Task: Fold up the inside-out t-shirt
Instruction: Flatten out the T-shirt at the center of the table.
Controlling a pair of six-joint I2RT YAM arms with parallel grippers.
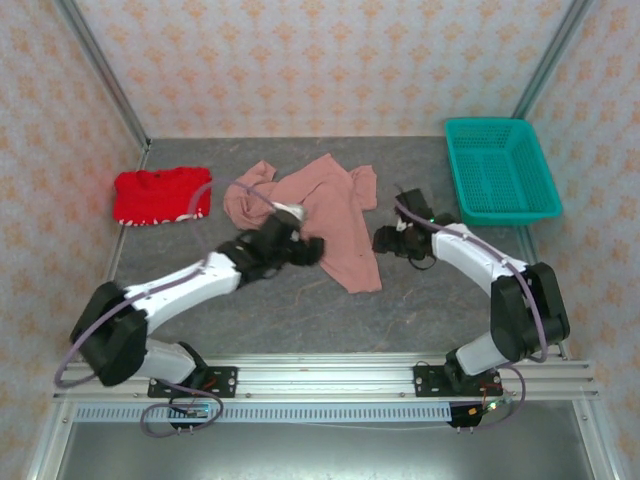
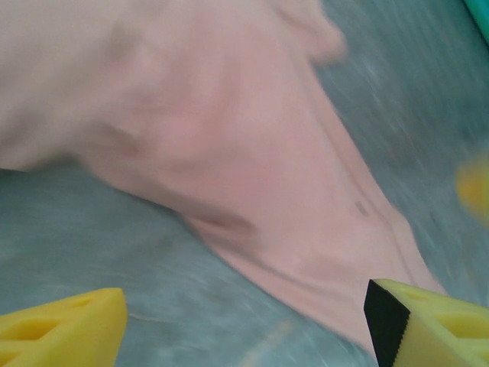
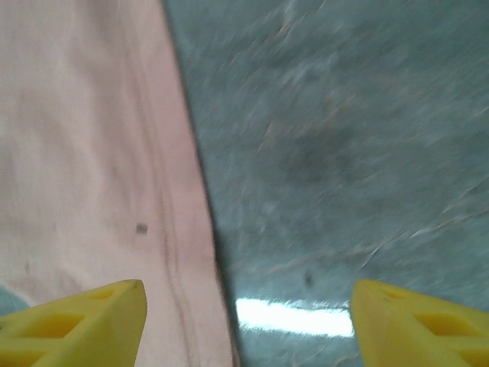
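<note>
t-shirt (image 1: 325,215) sits mid-frame in the top view. It's rumpled, not flat: a bunched lobe to the upper left and a long panel running down toward lower centre. The red garment (image 1: 160,195) at far left and the teal basket (image 1: 500,212) at upper right are both well clear, ignore them.

Left gripper (image 1: 300,245) is over the shirt's left-middle. In its wrist view the jaws are spread wide with nothing pinched, and pink cloth fills the upper and middle frame below them.

Right gripper (image 3: 248,294) is also spread and empty. It straddles the shirt's stitched edge, with the left finger (image 3: 92,321) over cloth and the other over bare table (image 3: 344,153).

My read: this is a regrasp to flatten the shirt, and no fold is made yet.

How to do it well:
- Right: drop straight down on that seam line and pinch one layer only. The double stitching is the guide.
- Left: pick a matching edge or corner, not mid-panel. A bite there likely drags stacked layers.
- Pull the two grips apart along the table, keeping low, until the bunch at upper left opens out.
- Risk: both wrist views are blurred, so settle before closing.
</note>
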